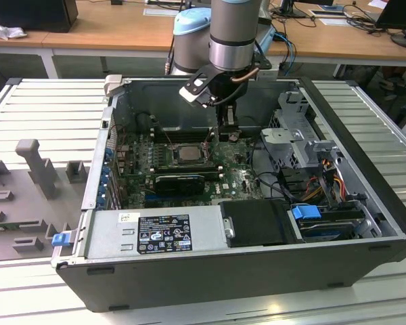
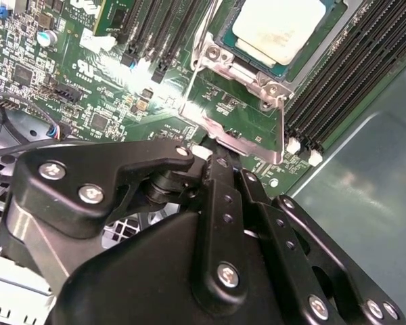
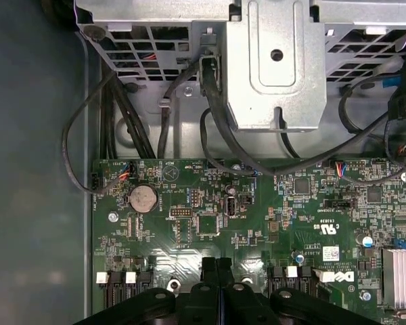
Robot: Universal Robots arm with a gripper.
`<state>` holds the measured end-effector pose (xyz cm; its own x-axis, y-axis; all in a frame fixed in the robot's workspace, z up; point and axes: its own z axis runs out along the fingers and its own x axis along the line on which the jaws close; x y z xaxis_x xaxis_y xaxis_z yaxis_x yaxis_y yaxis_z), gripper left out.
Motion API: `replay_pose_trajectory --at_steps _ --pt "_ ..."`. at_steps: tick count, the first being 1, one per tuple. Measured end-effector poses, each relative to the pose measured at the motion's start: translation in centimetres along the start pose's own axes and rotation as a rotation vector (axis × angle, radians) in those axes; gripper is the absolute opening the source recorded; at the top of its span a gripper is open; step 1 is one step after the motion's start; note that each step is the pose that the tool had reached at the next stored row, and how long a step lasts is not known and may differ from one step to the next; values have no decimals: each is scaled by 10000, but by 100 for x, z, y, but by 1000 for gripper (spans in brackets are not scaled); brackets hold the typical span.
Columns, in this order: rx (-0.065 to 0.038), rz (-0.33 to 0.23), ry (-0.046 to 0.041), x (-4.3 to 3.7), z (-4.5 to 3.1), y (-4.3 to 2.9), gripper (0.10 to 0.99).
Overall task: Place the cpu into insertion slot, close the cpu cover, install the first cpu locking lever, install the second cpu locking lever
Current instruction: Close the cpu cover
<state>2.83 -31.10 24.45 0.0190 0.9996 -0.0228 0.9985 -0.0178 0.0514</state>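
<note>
On slatted table (image 1: 47, 101), cased cpu (image 2: 277, 27); desks (image 1: 115, 24) behind.

Robotics laboratory set up in an office-style room. A silver-and-pale-blue jointed robot arm (image 1: 233, 34) stands over a black steel desktop computer case (image 1: 257, 271), which lies open on its side on a grey ribbed aluminium work table (image 1: 47, 101). Grey moulded plastic fixtures (image 1: 30, 159) sit on the same table toward the exterior view's left. Behind, long light-wood desks (image 1: 122, 30) carry a dark flat monitor (image 1: 400, 17), loose white papers (image 1: 161, 10) and trailing cables (image 1: 287, 51). In the first wrist view, the green printed circuit board (image 3: 257, 223) inside the case lies exposed beside a bare sheet-metal drive cage (image 3: 277, 61).
</note>
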Motion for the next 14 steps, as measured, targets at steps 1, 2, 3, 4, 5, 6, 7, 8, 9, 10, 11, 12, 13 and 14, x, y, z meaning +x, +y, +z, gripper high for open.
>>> replay_pose_trajectory --at_steps 1,2,3,4,5,6,7,8,9,10,11,12,13,14 --pt "0 1 -1 0 0 -4 106" --pt "0 0 0 0 0 -10 106" --pt "0 0 -1 0 -1 -14 106" --pt "0 0 -1 0 -1 -16 106" --pt "0 0 -1 0 -1 -21 106" --pt "1 0 0 -1 -1 -26 106" --pt "0 0 -1 -1 -2 -30 106" --pt "0 0 -1 -1 -2 -33 106" --pt "0 0 -1 -1 -2 -35 106" --pt "0 0 -1 -1 -2 -40 106" --pt "0 1 -1 -1 -2 -48 106" --pt "0 0 0 -1 -3 -53 106" --pt "0 0 0 -1 -3 -60 106" --pt "0 0 0 -1 -3 -64 106"
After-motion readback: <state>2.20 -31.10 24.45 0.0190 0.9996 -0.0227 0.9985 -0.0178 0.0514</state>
